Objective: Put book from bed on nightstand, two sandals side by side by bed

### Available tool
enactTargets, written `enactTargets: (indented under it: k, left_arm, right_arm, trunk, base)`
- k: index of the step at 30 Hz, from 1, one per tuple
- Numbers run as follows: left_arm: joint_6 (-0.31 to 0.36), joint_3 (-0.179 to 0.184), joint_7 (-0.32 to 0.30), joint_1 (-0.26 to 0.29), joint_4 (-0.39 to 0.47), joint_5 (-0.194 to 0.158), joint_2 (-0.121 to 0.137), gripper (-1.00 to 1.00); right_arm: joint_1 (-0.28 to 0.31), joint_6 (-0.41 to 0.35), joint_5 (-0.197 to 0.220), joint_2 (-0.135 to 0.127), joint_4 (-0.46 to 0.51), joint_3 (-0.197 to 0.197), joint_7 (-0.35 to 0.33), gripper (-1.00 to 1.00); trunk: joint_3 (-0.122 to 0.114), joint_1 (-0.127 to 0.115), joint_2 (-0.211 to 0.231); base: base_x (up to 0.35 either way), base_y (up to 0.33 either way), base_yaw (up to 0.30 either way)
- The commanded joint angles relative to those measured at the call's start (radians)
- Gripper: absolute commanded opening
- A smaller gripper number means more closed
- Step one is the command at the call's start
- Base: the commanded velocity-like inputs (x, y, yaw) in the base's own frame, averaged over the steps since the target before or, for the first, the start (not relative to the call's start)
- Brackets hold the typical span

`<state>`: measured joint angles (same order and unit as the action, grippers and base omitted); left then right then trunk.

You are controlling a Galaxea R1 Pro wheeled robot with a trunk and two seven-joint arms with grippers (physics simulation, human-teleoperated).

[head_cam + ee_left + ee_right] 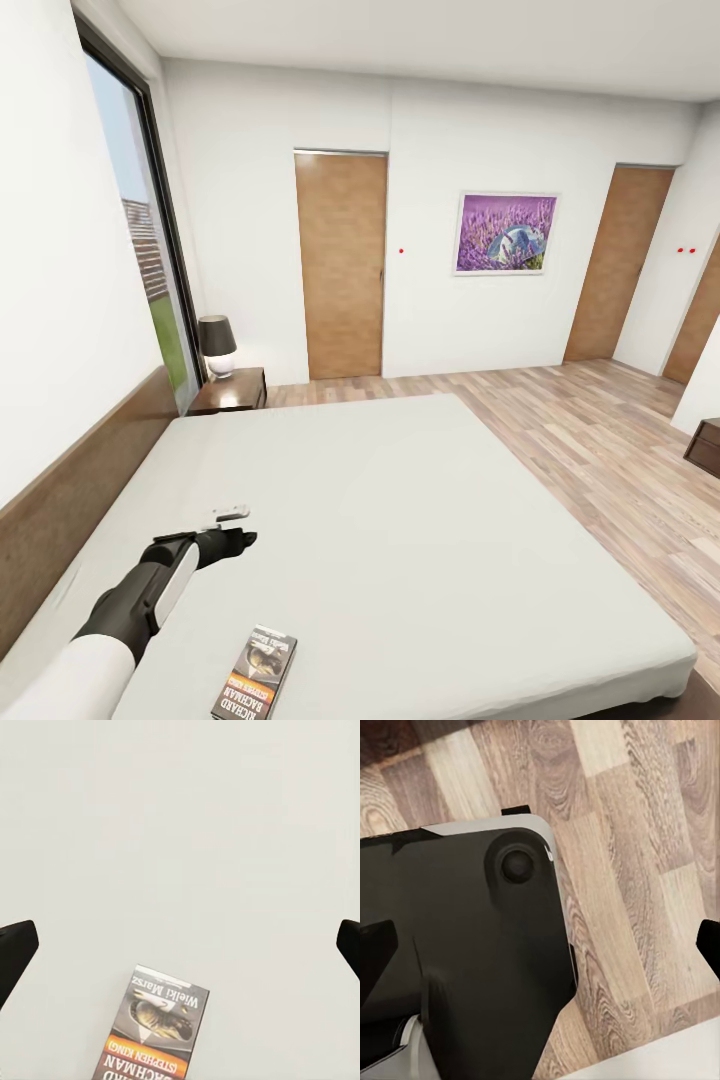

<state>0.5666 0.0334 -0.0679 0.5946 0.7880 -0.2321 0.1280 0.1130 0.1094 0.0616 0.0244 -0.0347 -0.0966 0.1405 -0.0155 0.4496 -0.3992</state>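
Note:
The book (256, 676) lies flat on the bed (400, 520), near the mattress's front edge, its cover showing a face and an orange band. My left arm reaches over the mattress, and its gripper (230, 535) hovers a little beyond the book, towards the headboard. In the left wrist view the book (154, 1033) lies below the open gripper (180, 945), whose fingertips (15, 952) stand wide apart with nothing between them. A nightstand (231, 389) stands at the bed's far left corner. My right gripper (540, 949) hangs open over the wood floor beside my dark base. The sandals are out of view.
A black-shaded lamp (217, 345) stands on the nightstand. The dark headboard (70, 490) runs along the left wall under a tall window. Two brown doors (341, 265) and a lavender picture (506, 233) are on the far wall. A dark cabinet (705, 445) sits at the right edge.

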Motion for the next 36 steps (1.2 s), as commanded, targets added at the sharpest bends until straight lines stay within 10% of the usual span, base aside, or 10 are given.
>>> enactTargets:
  k: [1, 36]
  left_arm:
    - [0.004, 0.003, 0.001, 0.0, 0.001, -0.004, 0.001, 1.0]
    - [-0.02, 0.008, -0.001, -0.001, 0.0, -0.006, 0.002, 1.0]
  right_arm:
    - [0.001, 0.009, 0.006, 0.0, -0.004, -0.006, 0.0, 1.0]
    - [-0.007, 0.053, -0.002, -0.001, -0.001, 0.001, -0.002, 1.0]
  trunk:
    - [0.0, 0.0, -0.001]
    - [0.0, 0.0, -0.001]
  base:
    - [0.0, 0.0, 0.0]
    - [0.0, 0.0, 0.0]
